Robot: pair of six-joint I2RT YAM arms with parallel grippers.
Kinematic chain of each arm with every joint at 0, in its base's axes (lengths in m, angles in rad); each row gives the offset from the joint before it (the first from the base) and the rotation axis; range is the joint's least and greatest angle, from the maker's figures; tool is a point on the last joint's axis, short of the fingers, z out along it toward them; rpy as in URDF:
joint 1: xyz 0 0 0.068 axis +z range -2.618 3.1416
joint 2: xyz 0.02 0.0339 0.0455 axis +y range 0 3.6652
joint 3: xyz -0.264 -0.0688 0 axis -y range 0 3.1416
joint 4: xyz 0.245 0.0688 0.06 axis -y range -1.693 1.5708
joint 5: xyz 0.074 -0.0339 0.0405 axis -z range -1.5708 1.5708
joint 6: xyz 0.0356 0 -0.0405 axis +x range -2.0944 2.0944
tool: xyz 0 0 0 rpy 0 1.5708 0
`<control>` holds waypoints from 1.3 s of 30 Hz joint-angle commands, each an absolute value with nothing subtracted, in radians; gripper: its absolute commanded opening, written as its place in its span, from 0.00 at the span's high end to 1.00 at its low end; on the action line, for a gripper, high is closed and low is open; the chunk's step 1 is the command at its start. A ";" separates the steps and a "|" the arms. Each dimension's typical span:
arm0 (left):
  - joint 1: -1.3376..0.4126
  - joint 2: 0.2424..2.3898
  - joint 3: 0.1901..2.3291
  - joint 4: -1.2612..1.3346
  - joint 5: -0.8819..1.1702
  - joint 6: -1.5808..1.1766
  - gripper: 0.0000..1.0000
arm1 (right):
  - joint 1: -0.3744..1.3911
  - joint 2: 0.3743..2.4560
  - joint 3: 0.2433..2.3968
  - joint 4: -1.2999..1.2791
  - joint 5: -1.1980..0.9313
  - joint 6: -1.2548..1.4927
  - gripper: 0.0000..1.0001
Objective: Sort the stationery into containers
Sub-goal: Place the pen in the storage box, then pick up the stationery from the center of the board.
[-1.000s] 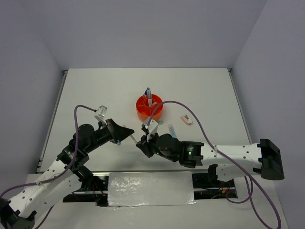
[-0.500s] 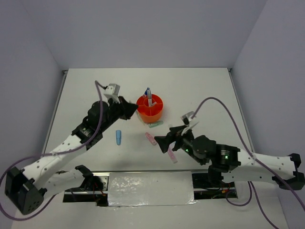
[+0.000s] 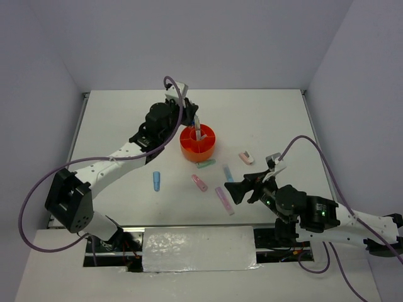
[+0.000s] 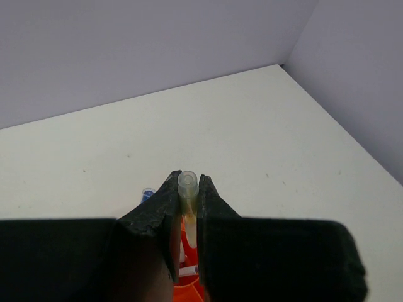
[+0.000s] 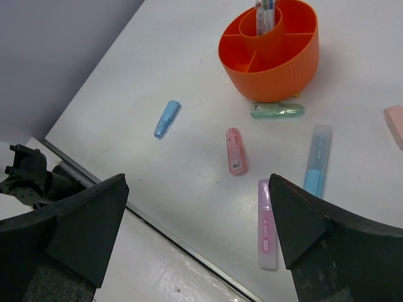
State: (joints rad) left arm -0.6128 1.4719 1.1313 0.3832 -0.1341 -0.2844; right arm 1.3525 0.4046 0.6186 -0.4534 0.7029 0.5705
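My left gripper (image 3: 190,119) hangs over the far-left rim of the orange container (image 3: 198,144). It is shut on a yellowish marker with a clear cap (image 4: 187,180), and orange compartments show below the jaws. Thin pens (image 5: 265,11) stand in the container's (image 5: 271,53) middle cup. My right gripper (image 3: 243,189) is open and empty near the front edge. On the table lie a blue marker (image 5: 167,119), a pink marker (image 5: 236,151), a purple marker (image 5: 267,224), a green marker (image 5: 276,111), a light-blue marker (image 5: 317,160) and the eraser (image 5: 395,123).
The table's front edge (image 5: 157,220) runs just under my right gripper (image 5: 198,182), with a foil-covered strip (image 3: 198,250) below it. White walls close in the table on the left, back and right.
My left arm has swung from the near left up to the orange container, carrying the marker. My right gripper has opened and drawn back to the right; the purple marker now lies on the table.
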 commanded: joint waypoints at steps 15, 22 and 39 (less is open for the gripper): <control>-0.606 1.591 1.034 0.670 -0.121 -0.225 0.76 | 1.361 0.443 0.621 -0.469 0.707 0.557 0.00; -0.609 1.525 0.985 0.661 -0.104 -0.248 0.09 | 1.361 0.462 0.627 -0.457 0.707 0.548 0.00; -0.632 1.033 1.241 -0.461 -0.332 -0.560 0.01 | 1.171 0.887 0.687 -0.378 0.523 0.559 0.00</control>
